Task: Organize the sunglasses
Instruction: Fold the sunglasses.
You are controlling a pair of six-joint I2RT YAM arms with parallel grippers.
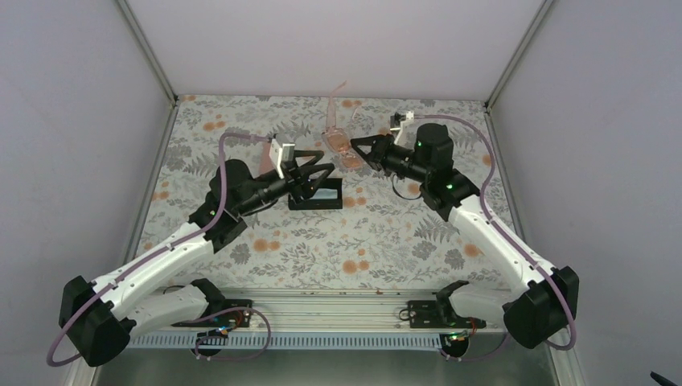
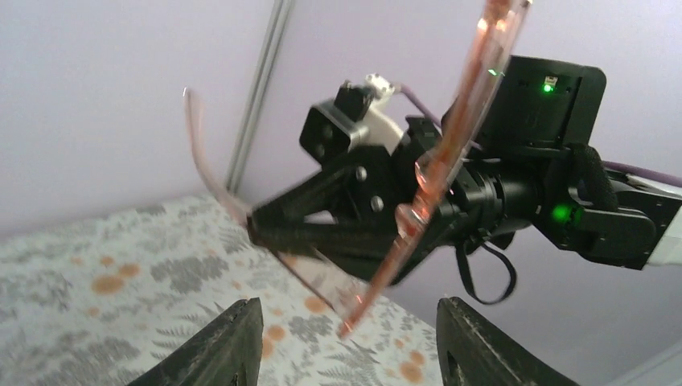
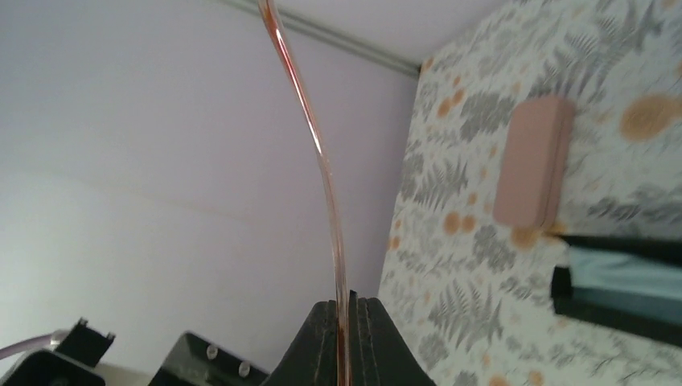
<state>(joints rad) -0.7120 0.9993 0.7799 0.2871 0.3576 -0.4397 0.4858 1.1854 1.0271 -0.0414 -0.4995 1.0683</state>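
- The right hand (image 1: 359, 145) was clamped on a temple of the pale orange-pink sunglasses (image 1: 341, 143), lifted off the desk (image 1: 386, 241).
- The left hand (image 1: 320, 172) gaped wide, empty, by the open black case (image 1: 318, 197).
- Casing appeared not yet done; no dark pair showed.
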